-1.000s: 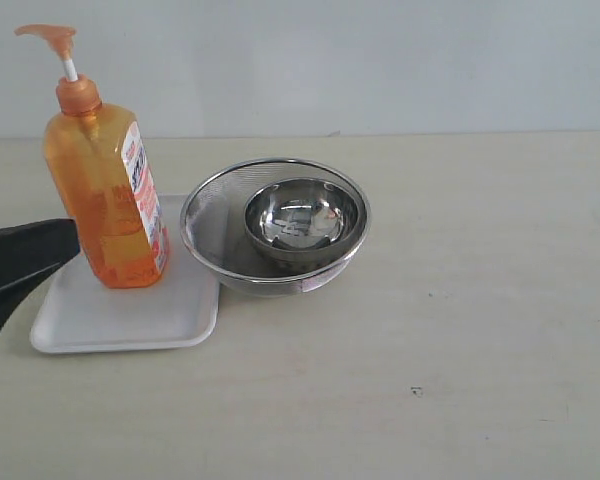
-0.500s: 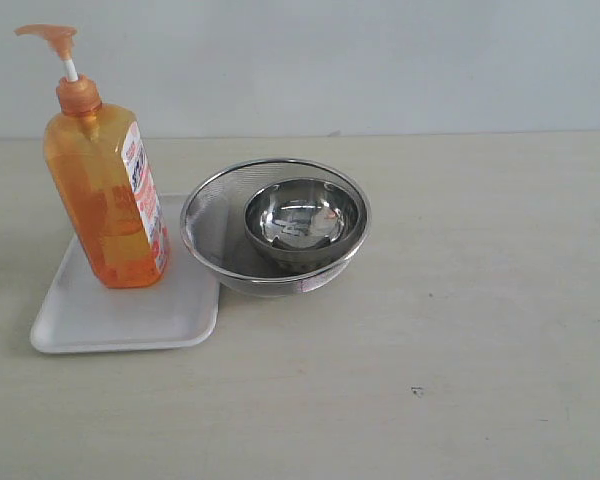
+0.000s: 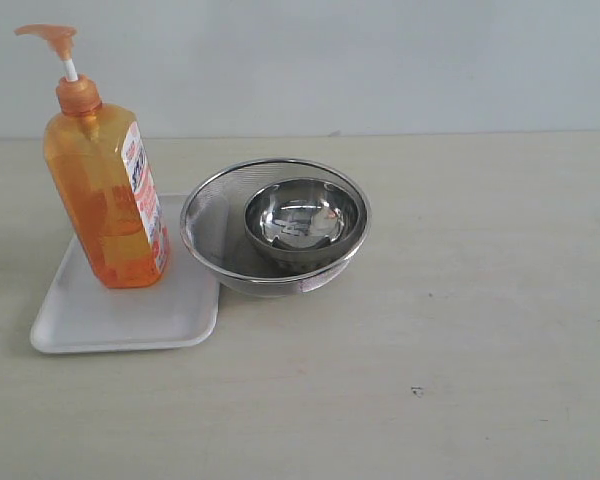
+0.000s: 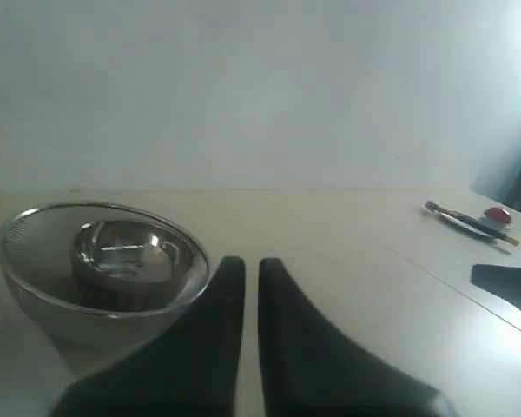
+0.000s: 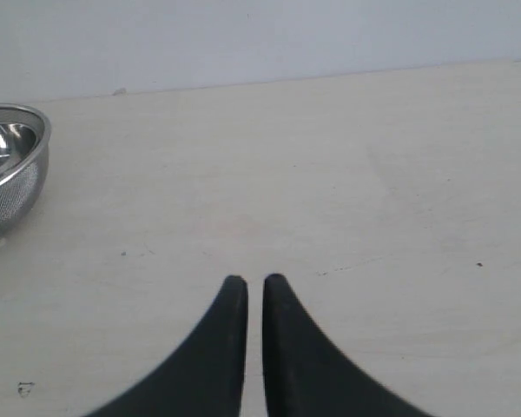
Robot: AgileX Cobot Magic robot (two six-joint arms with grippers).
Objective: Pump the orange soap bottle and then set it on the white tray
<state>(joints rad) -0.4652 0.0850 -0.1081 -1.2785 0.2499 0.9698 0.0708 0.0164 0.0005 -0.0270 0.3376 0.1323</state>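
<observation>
A: How many objects were recorded on the table point(image 3: 480, 330), and where was the task's bottle found?

B: Four were counted in the exterior view. One orange soap bottle point(image 3: 105, 195) was seen standing upright on the one white tray point(image 3: 100, 320), toward the tray's far side, with its pump head point(image 3: 50, 38) raised on the white stem and its label point(image 3: 145, 195) turned toward the strainer. One round mesh strainer bowl point(image 3: 212, 225) was placed just beside the tray's right edge, and one smaller steel bowl point(image 3: 302, 220) was nested inside it.

A: Were the grippers shown, and how were the jaws set?

B: Two grippers were counted, neither visible in the exterior view. In the left wrist view the left gripper point(image 4: 244, 265) was shown with its two fingers drawn together, a thin slit left between them and nothing held; the strainer bowl lay just beyond it. In the right wrist view the right gripper point(image 5: 248, 282) was likewise shown closed on nothing, above bare table

A: Was anything further noted?

B: One small red-topped item point(image 4: 497, 215) on a dark flat piece was seen far off in the left wrist view; it could not be identified
</observation>
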